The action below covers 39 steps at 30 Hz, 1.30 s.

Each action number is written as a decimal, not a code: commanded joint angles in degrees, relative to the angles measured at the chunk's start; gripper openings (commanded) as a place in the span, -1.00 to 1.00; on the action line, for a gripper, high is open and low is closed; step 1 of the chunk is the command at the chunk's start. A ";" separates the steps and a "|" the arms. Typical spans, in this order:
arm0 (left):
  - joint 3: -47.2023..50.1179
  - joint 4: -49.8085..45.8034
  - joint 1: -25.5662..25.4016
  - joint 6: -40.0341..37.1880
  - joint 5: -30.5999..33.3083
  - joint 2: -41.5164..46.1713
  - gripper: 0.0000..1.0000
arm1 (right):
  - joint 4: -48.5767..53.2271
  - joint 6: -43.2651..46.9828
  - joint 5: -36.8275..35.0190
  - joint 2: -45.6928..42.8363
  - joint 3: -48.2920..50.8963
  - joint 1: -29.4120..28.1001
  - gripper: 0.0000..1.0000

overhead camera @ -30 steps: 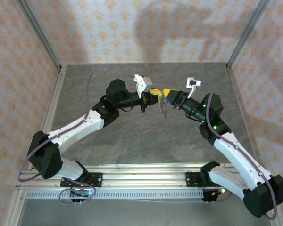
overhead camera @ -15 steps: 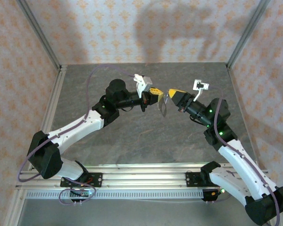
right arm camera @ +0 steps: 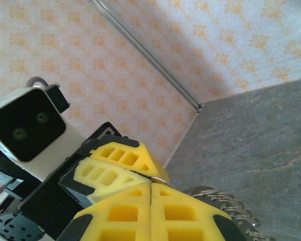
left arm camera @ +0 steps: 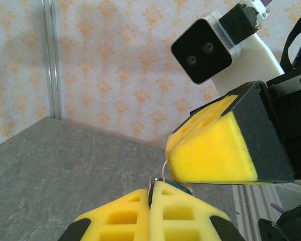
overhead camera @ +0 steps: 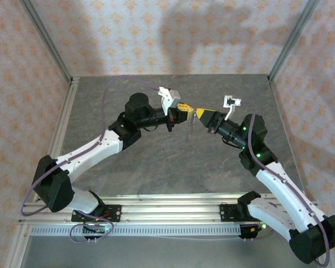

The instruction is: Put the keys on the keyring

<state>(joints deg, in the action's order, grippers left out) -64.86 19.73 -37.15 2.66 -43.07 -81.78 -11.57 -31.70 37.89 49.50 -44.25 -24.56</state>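
Observation:
Both arms meet tip to tip above the middle of the table. My left gripper [overhead camera: 185, 109] [left arm camera: 151, 193] is shut on the keyring [left arm camera: 163, 169], whose thin wire rises from between its fingers. A blue key head [left arm camera: 181, 187] peeks out just behind them. My right gripper [overhead camera: 200, 114] [right arm camera: 150, 188] is shut, and its tips touch the keyring [right arm camera: 160, 179] where the wire leaves the left fingers [right arm camera: 118, 155]. I cannot tell whether it pinches anything. Silvery chain loops [right arm camera: 226, 203] dangle below. From above, the keyring [overhead camera: 192, 121] hangs between the two tips.
The grey table [overhead camera: 156, 162] lies well below both grippers. Patterned walls close off the back and both sides. An aluminium rail [overhead camera: 173, 201] with the arm bases runs along the near edge. The left wrist's camera block [left arm camera: 210, 47] sits close above the left fingers.
The right gripper drew back to the right, then came in again and now meets the left gripper's tip. The left arm stayed put, with the keyring hanging from it.

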 commanded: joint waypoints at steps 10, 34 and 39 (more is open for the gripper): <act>-1.95 1.42 -0.60 -1.17 -0.17 0.20 -1.00 | -2.30 1.06 0.66 -0.03 -1.72 0.30 -1.00; -1.54 1.02 -0.57 -1.78 -1.75 0.42 -1.00 | -3.04 1.07 0.62 0.60 -2.51 0.37 -1.00; -1.78 0.69 -0.56 -1.89 -2.09 0.09 -1.00 | -3.36 1.07 1.04 0.60 -2.65 0.34 -1.00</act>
<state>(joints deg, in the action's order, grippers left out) -64.86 19.73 -37.15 2.44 -43.48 -81.78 -11.90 -30.85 37.71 50.33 -44.86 -24.53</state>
